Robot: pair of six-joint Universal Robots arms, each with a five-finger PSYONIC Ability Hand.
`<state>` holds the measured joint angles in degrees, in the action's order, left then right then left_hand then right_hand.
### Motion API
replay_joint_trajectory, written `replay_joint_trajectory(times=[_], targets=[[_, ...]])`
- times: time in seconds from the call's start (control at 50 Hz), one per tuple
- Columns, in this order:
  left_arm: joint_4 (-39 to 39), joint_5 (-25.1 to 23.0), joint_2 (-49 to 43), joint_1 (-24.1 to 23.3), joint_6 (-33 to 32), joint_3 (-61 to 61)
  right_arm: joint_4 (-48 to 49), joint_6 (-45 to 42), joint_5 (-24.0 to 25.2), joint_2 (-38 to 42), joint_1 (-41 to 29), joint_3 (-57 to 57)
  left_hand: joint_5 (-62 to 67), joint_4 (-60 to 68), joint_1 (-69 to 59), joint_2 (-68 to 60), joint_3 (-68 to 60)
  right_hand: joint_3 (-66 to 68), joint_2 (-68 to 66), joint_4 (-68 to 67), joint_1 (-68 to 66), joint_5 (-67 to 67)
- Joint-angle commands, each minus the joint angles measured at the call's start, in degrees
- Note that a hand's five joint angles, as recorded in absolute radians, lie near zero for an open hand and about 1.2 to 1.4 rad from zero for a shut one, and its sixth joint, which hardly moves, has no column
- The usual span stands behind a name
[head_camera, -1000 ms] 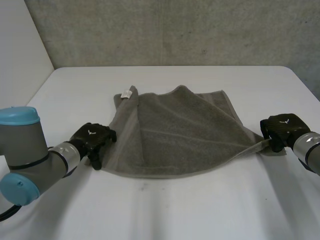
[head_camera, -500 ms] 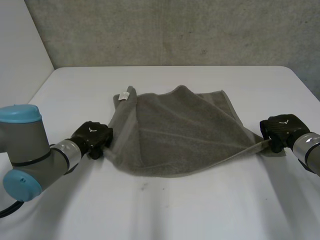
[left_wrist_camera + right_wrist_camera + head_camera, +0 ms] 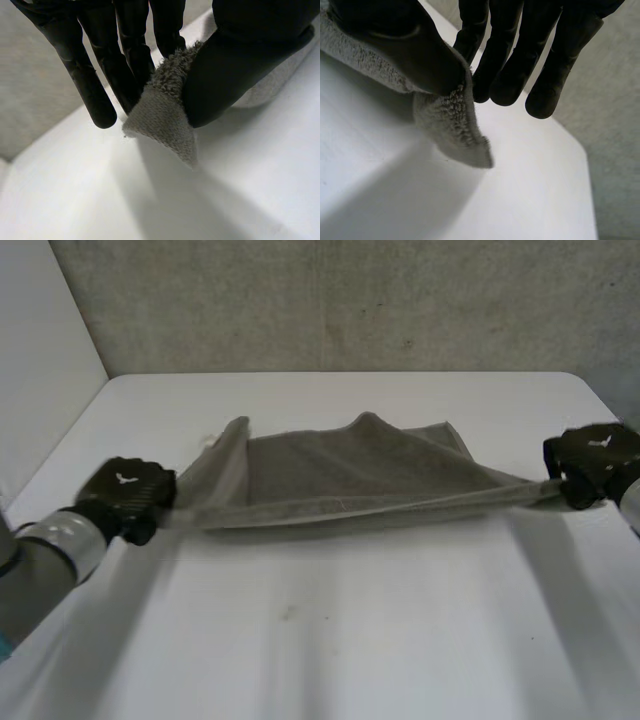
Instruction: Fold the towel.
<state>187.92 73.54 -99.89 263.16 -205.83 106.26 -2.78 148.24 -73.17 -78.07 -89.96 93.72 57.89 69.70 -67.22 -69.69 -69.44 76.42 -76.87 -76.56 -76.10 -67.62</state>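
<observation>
A grey towel [image 3: 345,475] hangs stretched between my two hands, its near edge pulled taut and lifted off the white table [image 3: 330,640]. My left hand [image 3: 128,495] pinches the towel's near left corner [image 3: 162,120] between thumb and fingers. My right hand [image 3: 590,465] pinches the near right corner [image 3: 452,122] the same way. The towel's far part still rests on the table, with a peak at the middle of its far edge.
A grey wall [image 3: 350,300] stands behind the table's far edge. A white side panel [image 3: 40,360] rises at the left. Bare table lies in front of the towel, with a small dark speck [image 3: 288,613] on it.
My left hand closed on the near left corner and pulled it out to the left and up. The right hand moved up, and the towel went from slack to taut.
</observation>
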Motion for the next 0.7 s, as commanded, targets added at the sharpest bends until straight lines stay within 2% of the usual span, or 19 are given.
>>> replay_joint_trajectory(times=[0.02,0.14,0.26,0.32,0.36,0.42,0.46,0.48,0.52,0.54,0.58,0.64,0.68,0.7], targets=[[-2.54,0.47,16.89,4.02,-0.19,7.72,-11.09,-5.66,0.75,-11.12,0.23,-0.12,12.11,10.30,-12.78,-10.31,-10.56,3.58,-3.13,-3.44,-3.90,-2.38],[-8.69,-0.15,24.56,5.52,-0.36,10.54,-19.09,-12.61,0.66,-16.15,0.23,0.85,12.11,10.30,-12.78,-10.31,-10.56,3.58,-3.13,-3.44,-3.90,-2.38],[-10.64,-0.94,23.86,4.73,-0.36,11.16,-22.54,-17.55,0.58,-15.97,0.14,1.03,12.11,10.30,-12.78,-10.31,-10.56,3.58,-3.13,-3.44,-3.90,-2.38],[-10.11,-1.38,19.38,4.46,-0.36,10.99,-22.36,-20.53,0.49,-13.69,0.14,0.77,12.11,10.30,-12.78,-10.31,-10.56,3.58,-3.13,-3.44,-3.90,-2.38],[-9.68,-1.64,12.13,4.38,-0.36,8.98,-21.83,-22.72,0.14,-7.48,-0.48,-1.07,12.11,10.30,-12.78,-10.31,-10.56,3.58,-3.13,-3.44,-3.90,-2.38],[-9.41,-1.65,8.04,4.11,-0.63,6.86,-21.66,-22.99,0.05,-3.84,-0.65,-3.19,12.11,10.30,-12.78,-10.31,-10.56,3.58,-3.13,-3.44,-3.90,-2.38],[-9.32,-1.38,-0.09,2.54,-0.80,1.18,-21.39,-22.56,-0.21,3.33,-0.83,-8.35,12.11,10.30,-12.78,-10.31,-10.56,3.58,-3.13,-3.44,-3.90,-2.38],[-9.32,-1.38,-0.13,2.53,-0.80,1.15,-21.39,-22.56,-0.21,3.36,-0.83,-8.38,12.11,10.30,-12.78,-10.31,-10.56,3.58,-3.13,-3.44,-3.90,-2.38],[-9.32,-0.77,-8.18,0.43,-0.45,-6.46,-20.43,-22.12,-0.56,9.92,-2.05,-14.06,12.11,10.30,-12.78,-10.31,-10.56,3.58,-3.13,-3.44,-3.90,-2.38],[-9.32,-0.77,-8.22,0.42,-0.45,-6.50,-20.43,-22.12,-0.57,9.95,-2.06,-14.09,12.11,10.30,-12.78,-10.31,-10.56,3.58,-3.13,-3.44,-3.90,-2.38],[-9.50,-0.33,-14.95,-0.63,0.07,-14.11,-17.89,-20.72,-1.61,16.69,-4.86,-21.08,12.11,10.30,-12.78,-10.31,-10.56,3.58,-3.13,-3.44,-3.90,-2.38],[-9.50,0.29,-18.15,-0.81,0.43,-17.84,-16.56,-19.74,-2.59,19.80,-5.93,-24.46,12.11,10.30,-12.78,-10.31,-10.56,3.58,-3.13,-3.44,-3.90,-2.38],[-9.50,2.74,-24.18,-1.77,1.39,-25.80,-14.29,-18.78,-4.95,25.48,-7.33,-30.50,12.11,10.30,-12.78,-10.31,-10.56,3.58,-3.13,-3.44,-3.90,-2.38],[-9.50,2.75,-24.21,-1.78,1.39,-25.84,-14.27,-18.78,-4.96,25.51,-7.33,-30.52,12.11,10.30,-12.78,-10.31,-10.56,3.58,-3.13,-3.44,-3.90,-2.38]])
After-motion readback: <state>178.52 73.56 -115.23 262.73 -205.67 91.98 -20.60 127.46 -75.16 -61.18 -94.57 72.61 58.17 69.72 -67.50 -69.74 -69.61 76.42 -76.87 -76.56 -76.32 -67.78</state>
